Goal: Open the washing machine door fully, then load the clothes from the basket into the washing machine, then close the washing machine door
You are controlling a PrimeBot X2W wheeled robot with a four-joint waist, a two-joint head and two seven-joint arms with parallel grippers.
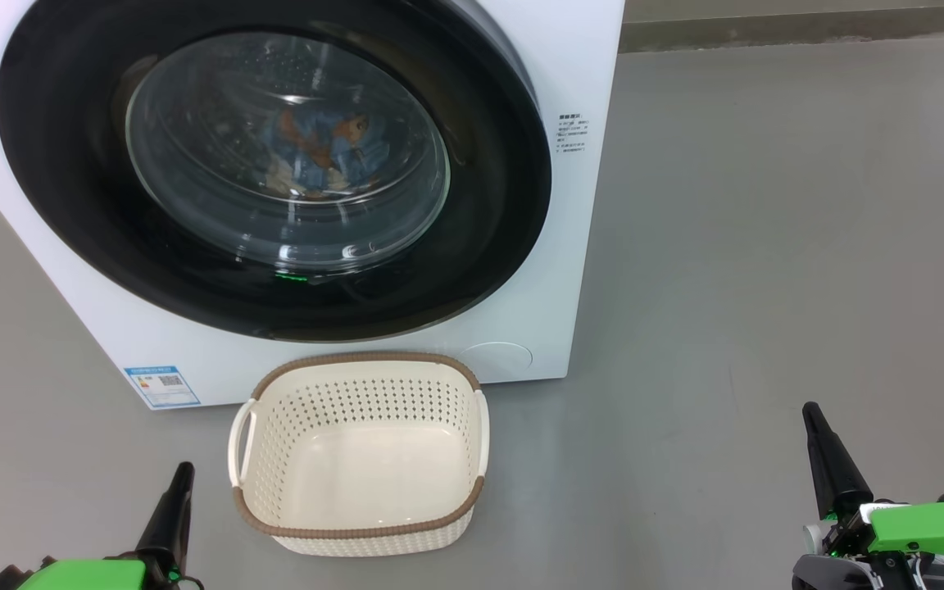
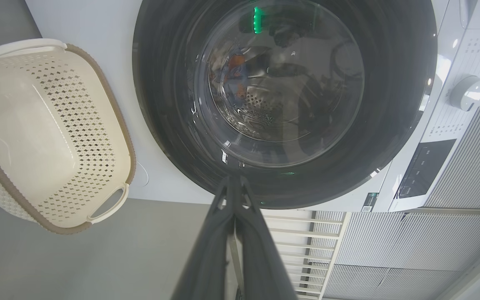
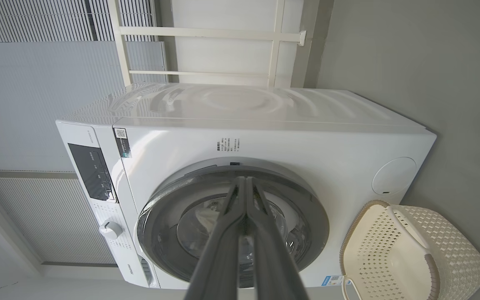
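Two dark grippers sit low at the near edge of the scene, each on a bright green wrist. The left gripper (image 1: 179, 483) has its long fingers pressed together with nothing between them. In its wrist view they meet in a single point aimed at the lower rim of the door. The right gripper (image 1: 816, 430) is closed the same way and also holds nothing. It stands well apart from the left one, over bare grey floor (image 1: 767, 246).

Between them, nearer the left gripper, the basket (image 1: 357, 410) stands upright on the floor. It is cream with perforated walls and a brown woven rim, and its smooth inner floor is bare. It sits just in front of the washing machine (image 1: 570, 246), below the door; whether the two touch cannot be told.

The washing machine door (image 1: 62, 164), a wide glossy black ring around a bulging glass bowl, stands slightly ajar, its free side off the white front. Behind the glass, inside the steel drum, the clothes (image 1: 324, 147) show as a bunched heap of blue fabric with orange and brown figures, blurred by reflections.

A small blue label sticker (image 1: 162, 386) is on the machine's lower front corner, to the left of the basket. A round white cap (image 1: 496, 358) is set into the front beside the basket's far right corner. The left wrist view also takes in a pale dial (image 2: 469, 92) and a dark control panel (image 2: 425, 166) along the machine's top edge.
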